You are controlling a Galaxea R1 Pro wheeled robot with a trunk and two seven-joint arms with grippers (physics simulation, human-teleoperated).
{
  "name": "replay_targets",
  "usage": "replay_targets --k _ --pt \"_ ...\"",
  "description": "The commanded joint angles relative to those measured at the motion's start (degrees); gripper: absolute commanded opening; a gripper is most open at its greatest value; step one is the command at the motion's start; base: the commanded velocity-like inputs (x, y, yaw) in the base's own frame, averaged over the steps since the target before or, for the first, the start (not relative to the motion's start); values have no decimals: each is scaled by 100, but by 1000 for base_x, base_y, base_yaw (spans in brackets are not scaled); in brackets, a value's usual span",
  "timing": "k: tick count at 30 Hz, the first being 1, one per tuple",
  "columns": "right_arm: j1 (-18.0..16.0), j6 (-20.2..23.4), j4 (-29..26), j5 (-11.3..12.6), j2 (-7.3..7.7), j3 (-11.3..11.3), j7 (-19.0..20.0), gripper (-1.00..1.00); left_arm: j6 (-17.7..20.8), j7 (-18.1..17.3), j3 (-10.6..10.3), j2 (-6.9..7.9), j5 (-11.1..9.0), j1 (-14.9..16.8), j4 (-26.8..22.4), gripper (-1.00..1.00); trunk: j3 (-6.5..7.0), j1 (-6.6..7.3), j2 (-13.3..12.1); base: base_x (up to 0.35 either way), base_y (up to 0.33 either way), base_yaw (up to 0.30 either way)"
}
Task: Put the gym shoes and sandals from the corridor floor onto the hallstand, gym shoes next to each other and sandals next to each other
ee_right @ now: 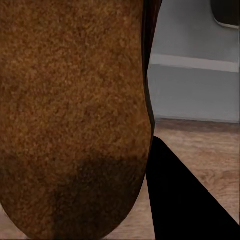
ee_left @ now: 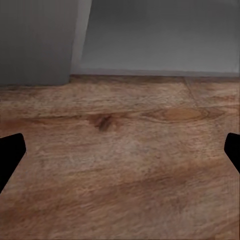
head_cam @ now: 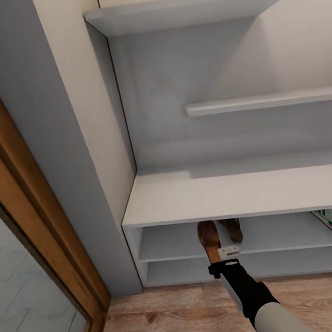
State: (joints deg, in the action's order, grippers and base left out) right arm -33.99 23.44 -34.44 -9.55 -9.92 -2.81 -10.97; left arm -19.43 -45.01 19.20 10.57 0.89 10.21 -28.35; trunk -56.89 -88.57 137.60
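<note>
One sandal (head_cam: 209, 239) sat clamped in the right gripper (head_cam: 224, 259) at lower centre; light, stiff sole, best pinched at heel.

From the head we look forward and down at the wide white-grey hallstand (head_cam: 232, 188) and the light brown wood-plank floor (head_cam: 175, 316) before it. Our left wrist camera sits low, facing the floor (ee_left: 120, 165) and the stand's base — ground shared with the head view. Our right wrist camera is pressed close against a dark-brown sandal sole (ee_right: 75, 115).
</note>
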Motion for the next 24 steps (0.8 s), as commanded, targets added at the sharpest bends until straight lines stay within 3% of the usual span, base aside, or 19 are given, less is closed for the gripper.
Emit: replay_targets --k 1,24 --pt "-2 31 -10 -47 -7 -27 16 -100 -17 -34 28 -2 11 4 5 100 -5 -2 2 329 0 0" --pt "-2 37 -10 -54 -7 -27 7 -100 -17 -28 31 -2 14 3 5 100 -5 -2 2 72 -14 0"
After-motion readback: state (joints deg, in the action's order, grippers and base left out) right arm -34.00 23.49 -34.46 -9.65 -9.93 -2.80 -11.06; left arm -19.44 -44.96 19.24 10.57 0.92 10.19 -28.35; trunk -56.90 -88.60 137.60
